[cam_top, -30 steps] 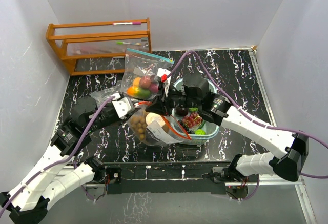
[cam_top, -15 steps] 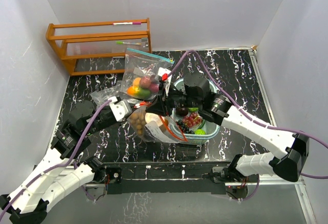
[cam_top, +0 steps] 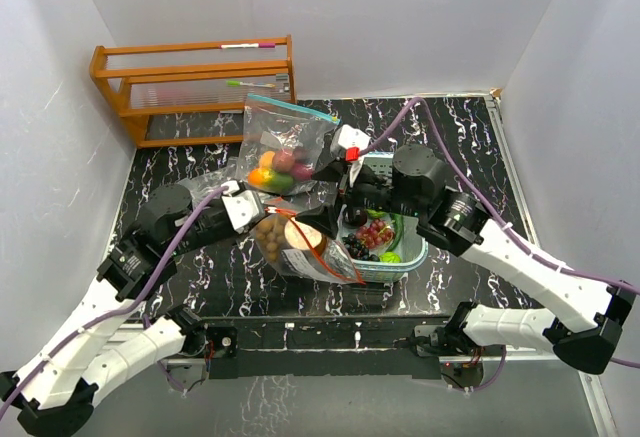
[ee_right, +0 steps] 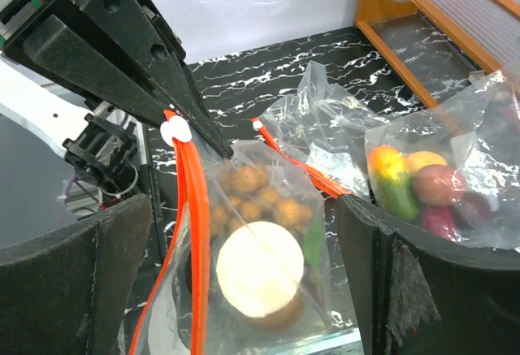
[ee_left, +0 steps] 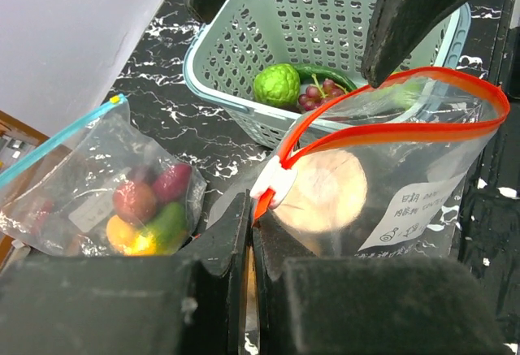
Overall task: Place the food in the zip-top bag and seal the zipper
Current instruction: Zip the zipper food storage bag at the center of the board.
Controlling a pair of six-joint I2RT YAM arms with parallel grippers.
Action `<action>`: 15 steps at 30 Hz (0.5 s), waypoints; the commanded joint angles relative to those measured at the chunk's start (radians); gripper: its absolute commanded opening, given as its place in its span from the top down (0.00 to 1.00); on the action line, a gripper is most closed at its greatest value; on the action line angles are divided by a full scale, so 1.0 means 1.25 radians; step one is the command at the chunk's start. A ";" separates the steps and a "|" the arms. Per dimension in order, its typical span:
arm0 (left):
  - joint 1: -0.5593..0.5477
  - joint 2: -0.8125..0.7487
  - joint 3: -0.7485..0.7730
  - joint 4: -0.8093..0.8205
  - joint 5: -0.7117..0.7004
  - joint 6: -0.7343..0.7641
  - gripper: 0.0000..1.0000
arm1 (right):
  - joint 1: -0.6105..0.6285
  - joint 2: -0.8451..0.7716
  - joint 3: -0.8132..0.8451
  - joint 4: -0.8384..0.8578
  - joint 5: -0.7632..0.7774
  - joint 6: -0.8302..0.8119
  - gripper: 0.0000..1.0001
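The zip-top bag (ee_left: 390, 168) with the orange-red zipper hangs over the near side of the teal basket (ee_left: 236, 38), its mouth partly open. My left gripper (ee_left: 250, 209) is shut on the zipper's end, just under the white slider (ee_left: 274, 183). Inside the bag are brown nuts (ee_right: 252, 196) and a pale round food (ee_right: 260, 270). More food lies in the basket: a green knobbly fruit (ee_left: 276, 84) and purple grapes (ee_left: 321, 93). My right gripper (ee_right: 244, 209) stands wide open above the bag (cam_top: 300, 249), holding nothing. From above, the left gripper (cam_top: 264, 215) is at the bag's left end, the right gripper (cam_top: 322, 197) just behind it.
A second bag with a blue zipper (cam_top: 280, 152) holds several fruits behind the first bag. An empty clear bag (cam_top: 205, 185) lies to the left. A wooden rack (cam_top: 195, 87) stands at the back left against the wall.
My right gripper has opened, let go of the bag and drawn back to the right. My left gripper has shut on the zipper's end.
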 commanded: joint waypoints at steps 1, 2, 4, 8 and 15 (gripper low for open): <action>0.004 0.024 0.055 -0.038 0.009 -0.014 1.00 | -0.001 0.012 0.051 -0.028 0.008 -0.088 0.01; 0.002 0.031 0.060 -0.046 0.012 -0.019 1.00 | -0.002 0.024 0.058 -0.036 0.002 -0.103 0.01; 0.003 0.042 0.070 -0.060 0.015 -0.031 1.00 | -0.001 0.049 0.076 -0.052 -0.015 -0.133 0.01; 0.002 0.065 0.091 -0.084 0.026 -0.056 1.00 | -0.001 0.098 0.105 -0.057 -0.039 -0.156 0.07; 0.002 0.073 0.092 -0.093 0.023 -0.080 1.00 | -0.001 0.117 0.114 0.000 -0.079 -0.142 0.67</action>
